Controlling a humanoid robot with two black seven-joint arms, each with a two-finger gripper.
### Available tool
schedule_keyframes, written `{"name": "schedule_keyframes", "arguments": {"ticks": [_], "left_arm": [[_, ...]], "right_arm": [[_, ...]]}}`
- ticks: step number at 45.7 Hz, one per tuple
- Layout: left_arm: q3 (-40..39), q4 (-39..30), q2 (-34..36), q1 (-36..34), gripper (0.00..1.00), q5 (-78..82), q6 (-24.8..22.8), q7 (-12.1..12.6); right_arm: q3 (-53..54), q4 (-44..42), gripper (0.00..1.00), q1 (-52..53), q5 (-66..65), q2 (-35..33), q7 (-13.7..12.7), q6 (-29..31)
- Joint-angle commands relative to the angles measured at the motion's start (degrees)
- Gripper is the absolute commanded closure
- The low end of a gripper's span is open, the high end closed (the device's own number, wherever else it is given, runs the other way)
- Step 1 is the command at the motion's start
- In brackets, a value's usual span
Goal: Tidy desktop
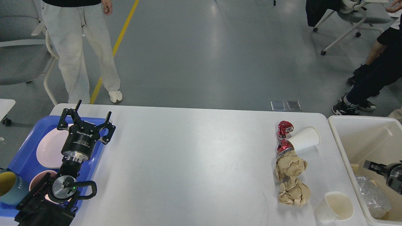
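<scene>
The white desktop [194, 157] carries a row of litter near its right end. There are two red crumpled wrappers [284, 129], a white paper cup on its side [304, 138], two brown crumpled paper balls [290, 165] and an upright paper cup [336, 207] by the front edge. My left gripper [93, 110] hangs open and empty over the blue tray [23, 163] at the left. My right gripper [375, 165] is over the cream-white bin [345, 150], mostly cut off by the view's edge. A clear crinkled wrapper [372, 196] lies in the bin below it.
The blue tray holds a pink plate [50, 149], a pink bowl [39, 185] and a teal cup with a yellow inside [9, 186]. A person in light trousers [81, 53] stands beyond the table's far left corner. Seated people and chairs are at the far right.
</scene>
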Motion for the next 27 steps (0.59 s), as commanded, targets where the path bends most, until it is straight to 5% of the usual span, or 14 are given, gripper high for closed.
{"name": "schedule_keyframes", "arguments": {"ticks": [1, 9, 19, 27], "left_arm": [[0.0, 0.1, 0.0, 0.0, 0.03, 0.0, 0.0, 0.0], [0.0, 0.0, 0.0, 0.0, 0.03, 0.0, 0.0, 0.0], [0.0, 0.0, -0.1, 0.0, 0.03, 0.0, 0.0, 0.0], [0.0, 0.1, 0.0, 0.0, 0.03, 0.0, 0.0, 0.0]], "right_arm": [[-7.5, 12.8, 0.00, 14.6, -3.7, -3.5, -3.5, 6.7], [-20.9, 28.4, 0.00, 39.4, -3.6, -2.3, -4.3, 22.2], [-24.6, 35.5, 0.00, 60.1, -3.5, 4.5, -4.5, 46.2], [-29.1, 50.9, 0.00, 78.6, -3.2, 5.5, -4.5, 49.4]]}}
